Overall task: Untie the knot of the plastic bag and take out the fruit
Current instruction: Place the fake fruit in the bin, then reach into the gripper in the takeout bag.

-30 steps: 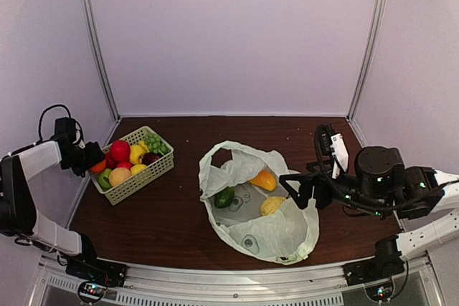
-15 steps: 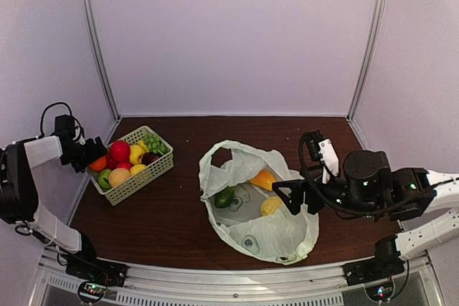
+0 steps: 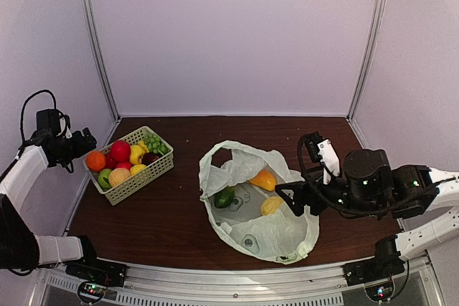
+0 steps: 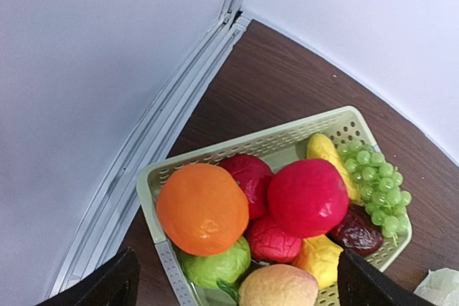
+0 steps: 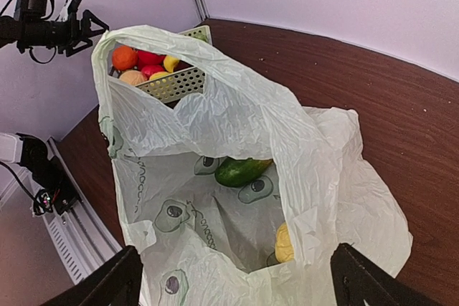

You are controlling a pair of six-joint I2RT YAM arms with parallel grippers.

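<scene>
My left fingers [image 3: 84,141] stand spread apart, empty, at the left end of the basket [image 3: 147,175]. My right fingers [image 3: 288,198] are wide apart at the plastic bag [image 3: 287,238]. It lies open mid-counter [image 3: 179,227], with a yellow fruit [image 3: 271,206] inside.

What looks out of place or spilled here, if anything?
Nothing is spilled or damaged. Only the orange stands out: it sits heaped at a corner of the basket, above the rim, and might roll off. The plastic bag lies open, fruit inside.
</scene>
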